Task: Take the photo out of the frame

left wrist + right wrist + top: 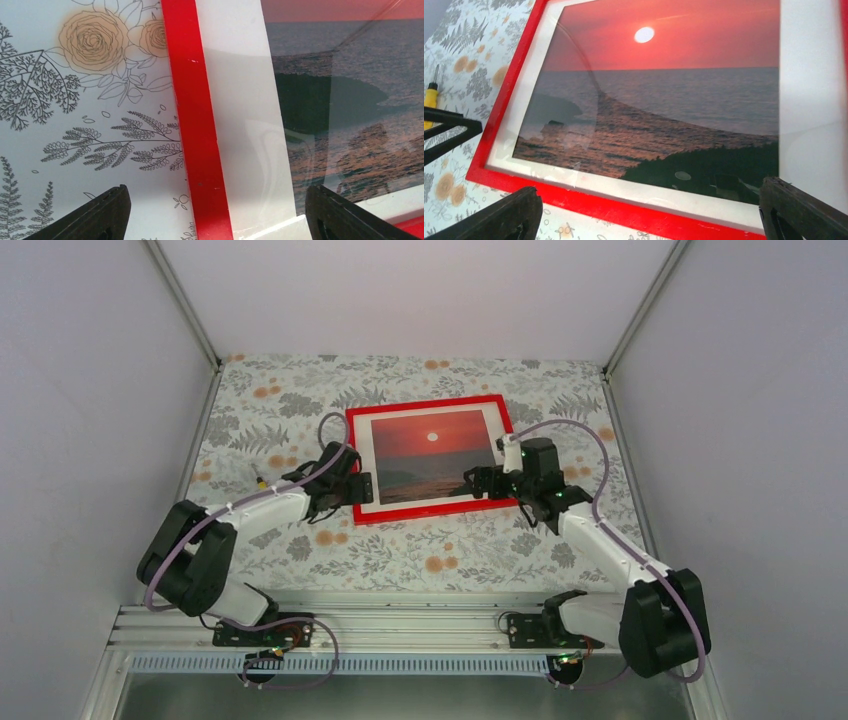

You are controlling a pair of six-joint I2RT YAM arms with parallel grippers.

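The left claw [355,487] hangs spread wide across the frame's [425,403] left rail, one finger outside over the table [400,550], one inside, ready, I'd judge, to pinch that edge. The photo [432,455] lies face up inside the frame, at the table's far middle. The right claw [478,480], also spread, hovers at the near right side, mirroring it for a lift.

The top camera looks down from behind, and both wrist cameras sit close over the shared frame [425,404].
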